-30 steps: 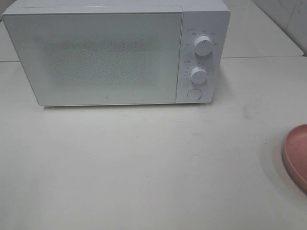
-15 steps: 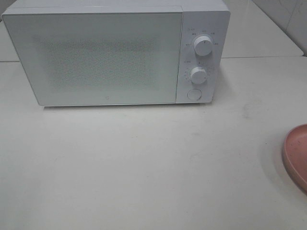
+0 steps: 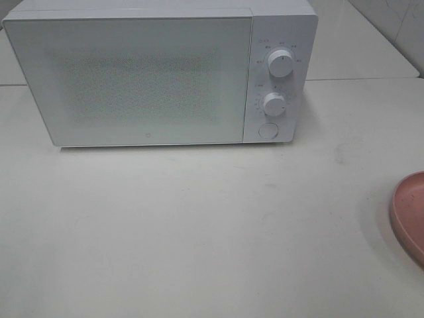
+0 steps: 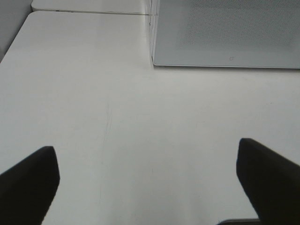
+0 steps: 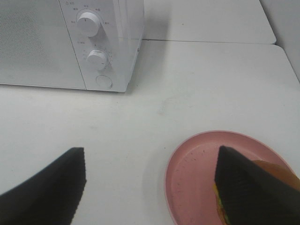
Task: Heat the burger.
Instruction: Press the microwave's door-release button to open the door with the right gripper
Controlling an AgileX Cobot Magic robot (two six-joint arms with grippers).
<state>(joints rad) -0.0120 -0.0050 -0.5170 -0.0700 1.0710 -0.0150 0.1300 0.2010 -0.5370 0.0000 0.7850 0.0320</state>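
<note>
One burger (image 5: pixel 284 174), right wrist view only

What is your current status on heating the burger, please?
Left gripper open, right gripper open, both empty. Burger on pink plate, partly hidden behind right finger. Microwave door shut.

From my station I can read nothing for certain: the microwave (image 3: pixel 159 73) carries tiny grey markings ringed around its upper knob (image 3: pixel 281 63) and lower knob (image 3: pixel 273 104), and a small mark (image 3: pixel 147 138) low on its door, all too small and blurred to make out.
</note>
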